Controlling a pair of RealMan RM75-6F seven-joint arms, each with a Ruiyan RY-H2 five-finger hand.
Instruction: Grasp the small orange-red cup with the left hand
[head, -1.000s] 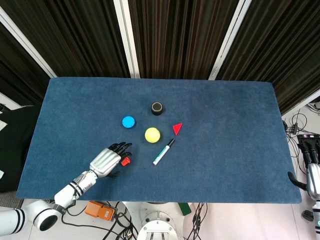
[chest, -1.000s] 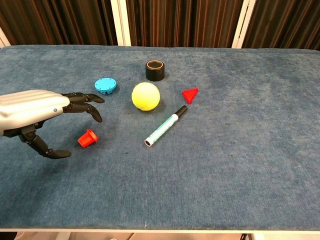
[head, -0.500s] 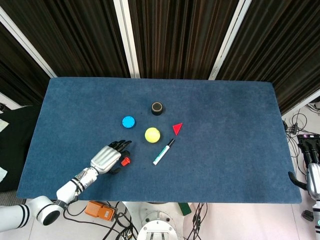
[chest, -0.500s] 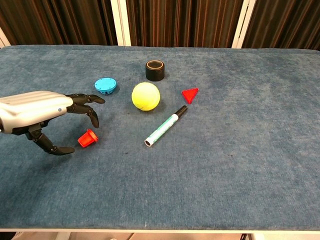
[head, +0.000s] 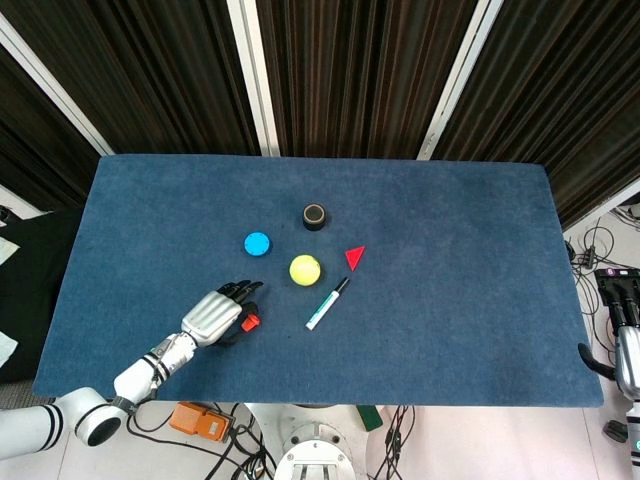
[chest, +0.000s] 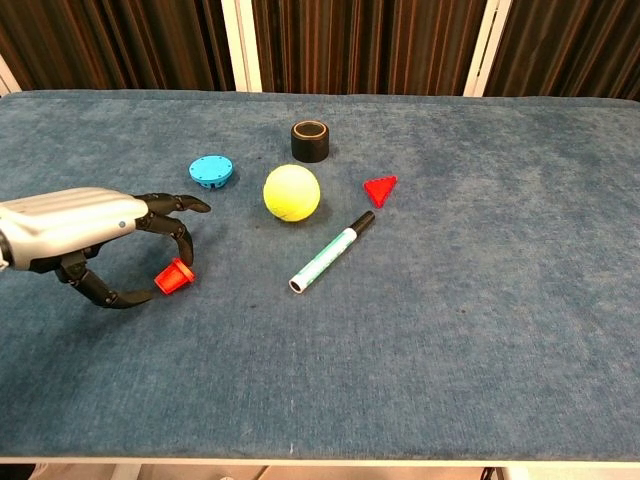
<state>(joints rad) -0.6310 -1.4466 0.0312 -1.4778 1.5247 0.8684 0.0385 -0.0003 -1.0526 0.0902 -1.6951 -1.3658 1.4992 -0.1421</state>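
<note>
Here the left robot hand (chest: 85, 232) is reaching low over the blue counter (chest: 480, 330) with its dark fingers (chest: 175, 225) curving over and around the small orange-red cup (chest: 174, 276). The cup is lying on its side on the near-left part of the counter, right at the fingertips, with the thumb curling in below it from the near side. The fingers are bracketing the cup rather than pressing on it; from the chest view I cannot tell for certain whether any of them is touching it, so the robot hand is reading as spread around the cup, not yet holding it.

The relation that matters: the cup is sitting just beyond the palm, toward the counter's middle, inside the arc between fingers and thumb. In the head view the cup (head: 250, 322) is showing between the fingers and thumb of the same robot hand (head: 212, 317). Its long axis appears to be running roughly across the line of the closing fingers, which should be suiting a wrap grasp, though a nudge could be rolling it.

The right robot hand (head: 620, 310) is hanging off the far right edge, well apart from everything; its fingers are partly open. The left is plainly the nearer one.
</note>
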